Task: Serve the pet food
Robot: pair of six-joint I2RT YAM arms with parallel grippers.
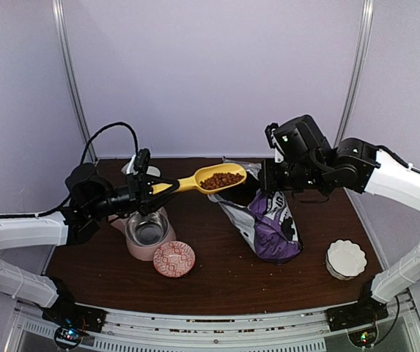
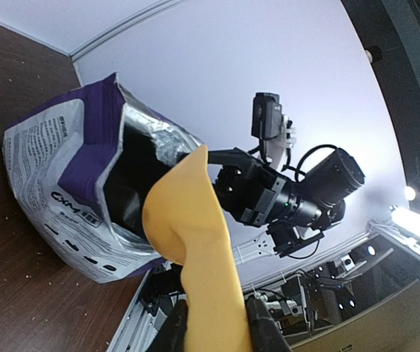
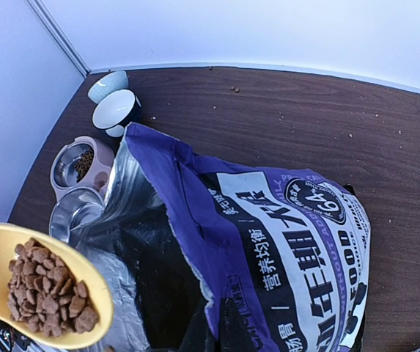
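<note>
Pet food (image 1: 220, 180) sits heaped in the yellow scoop (image 1: 197, 181), held level in the air just beside the bag mouth. A little more lies in one steel bowl of the feeder, seen from the right wrist.

Dark wood table (image 1: 224, 286), crumbs scattered on it. Purple bag (image 1: 272, 224) stands mid-table, right of centre, with its top open and silver lining showing.

Right gripper (image 1: 265, 178) is at the bag's top rim, jaws together and pinching the edge. Pink feeder (image 1: 133, 248) is on the left, below the left arm. Left gripper (image 1: 158, 187) has its jaws clamped on the scoop handle, the scoop pointing right toward the bag.

White bowl (image 1: 345, 258) is near the right front, well apart from the bag. Patterned red bowl (image 1: 174, 259) is just beside the feeder, at its front.
</note>
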